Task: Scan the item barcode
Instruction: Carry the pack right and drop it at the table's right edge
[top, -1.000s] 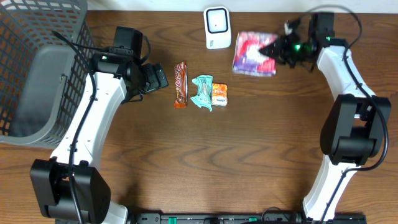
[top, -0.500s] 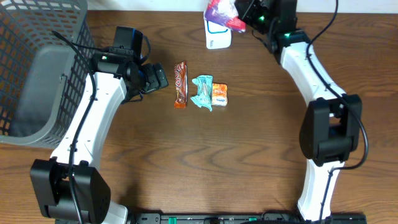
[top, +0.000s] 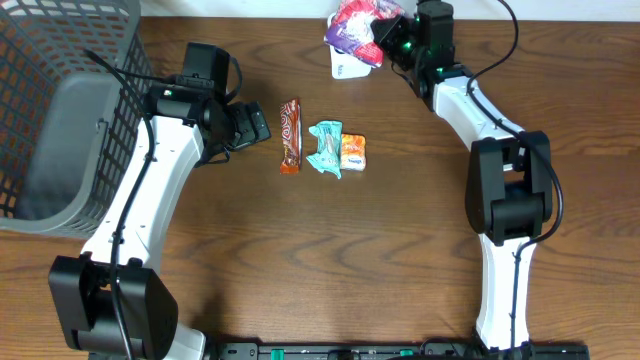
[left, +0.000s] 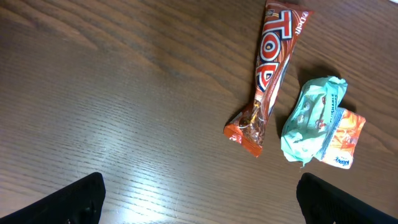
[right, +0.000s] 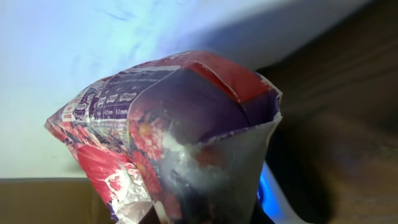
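While the left gripper (top: 253, 126) is hanging with jaws wide apart at nine o'clock of the orange chocolate bar wrapper (top: 290, 135), the right gripper (top: 383, 38) is clamping the red-and-purple crinkled plastic packet (top: 352, 20), now carrying it slightly further left than half a second ago, above the white boxy scanner (top: 346, 68) at twelve o'clock on the brown wooden table (top: 300, 260)

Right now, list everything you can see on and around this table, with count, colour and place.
purple-and-red foil packet: one, purple and red, held over the scanner
white box-shaped scanner: one, white, far edge, partly hidden
long candy bar: one, brown-orange, mid-table
crumpled plastic wrapper: one, teal, right of the bar
small flat packet: one, orange, against the wrapper
wire-mesh basket: one, grey, far left
wooden table: one, brown
left gripper: one, black, open, beside the bar
right gripper: one, black, shut on the packet
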